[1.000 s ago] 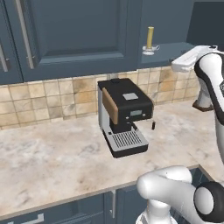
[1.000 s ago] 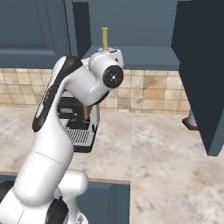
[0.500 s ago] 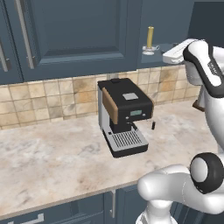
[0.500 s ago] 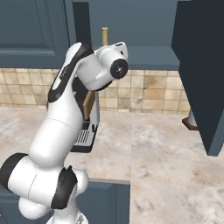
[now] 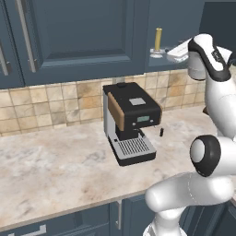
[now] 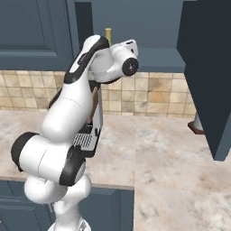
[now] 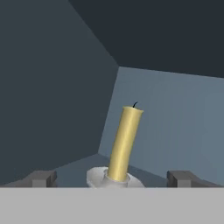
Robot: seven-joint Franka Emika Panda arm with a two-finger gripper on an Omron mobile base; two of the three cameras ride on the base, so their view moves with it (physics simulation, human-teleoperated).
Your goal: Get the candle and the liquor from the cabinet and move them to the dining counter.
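Note:
The candle (image 7: 124, 142), a slim yellow stick in a silvery saucer holder (image 7: 99, 177), stands upright on the shelf of the open dark blue cabinet (image 5: 179, 20). My gripper (image 7: 113, 179) is open, and its dark fingertips (image 7: 41, 178) flank the holder on both sides without touching it. From the left base view my gripper (image 5: 170, 51) reaches into the cabinet just right of the candle (image 5: 158, 39). The candle's top (image 6: 108, 32) peeks above my arm in the right base view. The liquor and the dining counter are out of view.
A black and silver coffee machine (image 5: 131, 122) stands on the beige marbled counter (image 5: 55, 170) below the cabinet, against the tiled wall. The cabinet's open door (image 6: 207, 67) juts out at the right. A brown-based object (image 6: 197, 126) sits on the counter behind that door.
The arm has lifted and pushed the hand further into the cabinet toward the candle. The jaws stayed open and the candle has not moved.

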